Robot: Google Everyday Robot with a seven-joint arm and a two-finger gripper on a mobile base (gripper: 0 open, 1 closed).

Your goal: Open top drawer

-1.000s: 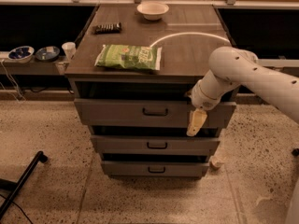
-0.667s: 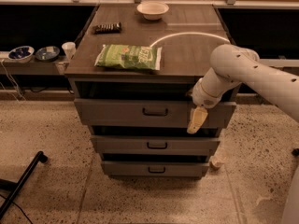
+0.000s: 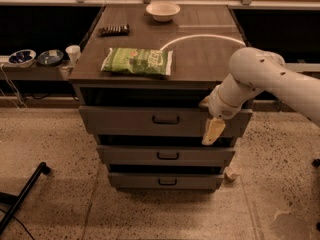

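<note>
The top drawer (image 3: 125,120) is the widest grey front under the brown tabletop, with a small dark loop handle (image 3: 166,119) at its middle. A dark gap shows above its front panel. My gripper (image 3: 213,131) hangs from the white arm (image 3: 260,79) at the drawer's right end. It lies against the front panel, well to the right of the handle. Two narrower drawers, the middle one (image 3: 167,155) and the bottom one (image 3: 165,181), sit below.
On the tabletop lie a green snack bag (image 3: 137,61), a white bowl (image 3: 163,11), a dark bar (image 3: 114,30) and a white cable (image 3: 200,37). Bowls (image 3: 22,57) and a cup (image 3: 73,52) stand on a left shelf. A black leg (image 3: 22,196) lies on the floor.
</note>
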